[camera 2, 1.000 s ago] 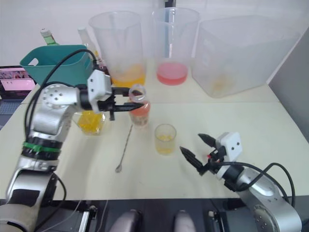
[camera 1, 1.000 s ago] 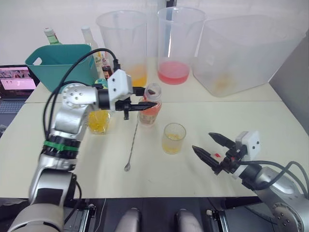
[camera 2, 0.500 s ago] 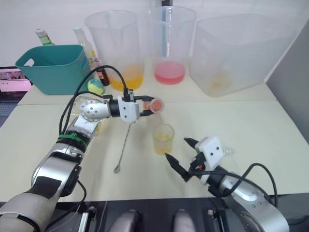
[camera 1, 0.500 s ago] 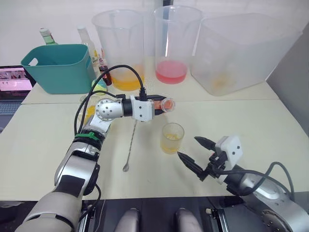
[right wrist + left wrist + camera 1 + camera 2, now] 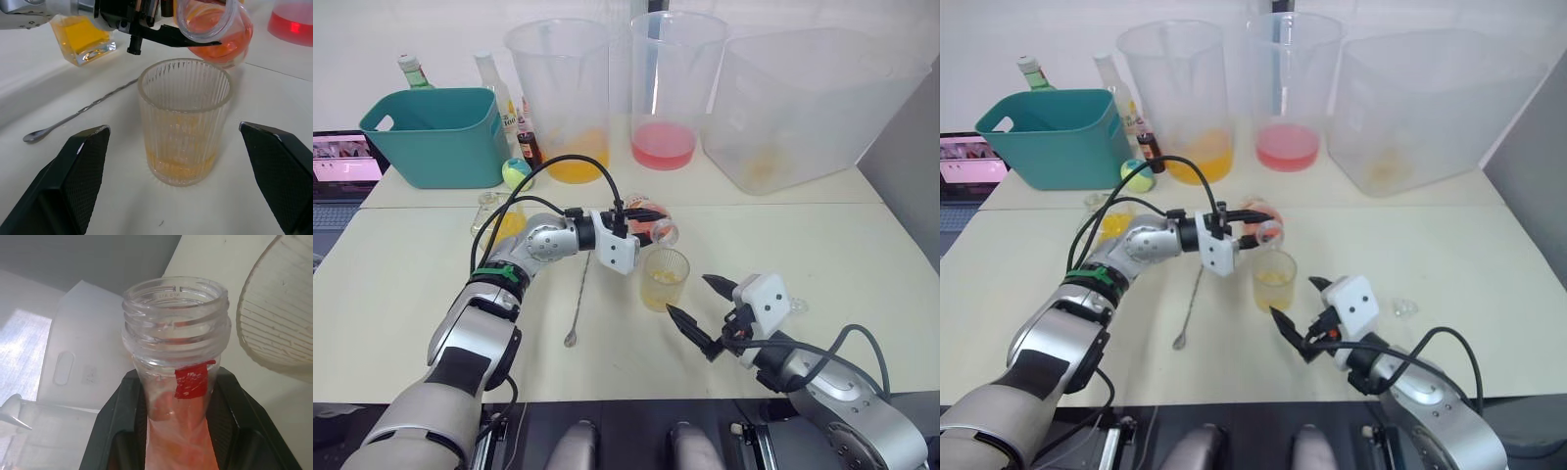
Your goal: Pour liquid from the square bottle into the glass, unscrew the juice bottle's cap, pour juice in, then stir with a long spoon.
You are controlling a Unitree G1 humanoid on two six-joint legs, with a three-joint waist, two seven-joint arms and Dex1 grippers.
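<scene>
The left gripper [image 5: 641, 217] pinches the juice bottle [image 5: 653, 224], its two black fingers [image 5: 115, 431] pressed against either side of the bottle just below the threaded neck, and holds it tipped well over on its side so that the open, capless mouth hangs just above the rim of the glass [image 5: 665, 279]. A small red mark sits on the bottle below the threads, and pink liquid lies along the tilted body; whether any is running into the glass cannot be told. The glass stands upright near the middle of the desk [image 5: 401, 294], ribbed and with a shallow layer of yellow liquid at its bottom. The right gripper [image 5: 699, 309] rests low over the desk toward the near edge, its fingers [image 5: 73, 176] spread wide apart and empty, pointing at the glass, which stands beyond the fingertips and apart from them. The long spoon [image 5: 578, 293] lies flat on the desk just left of the glass, its bowl toward the near edge. The square bottle [image 5: 499, 220] stands farther left, behind the left arm, with yellow contents. Along the far edge stand two tall clear pitchers [image 5: 560, 98], one with orange and one with pink liquid, a big clear tub [image 5: 803, 98] toward the far right corner, and a teal basket [image 5: 435, 132] toward the far left corner.
</scene>
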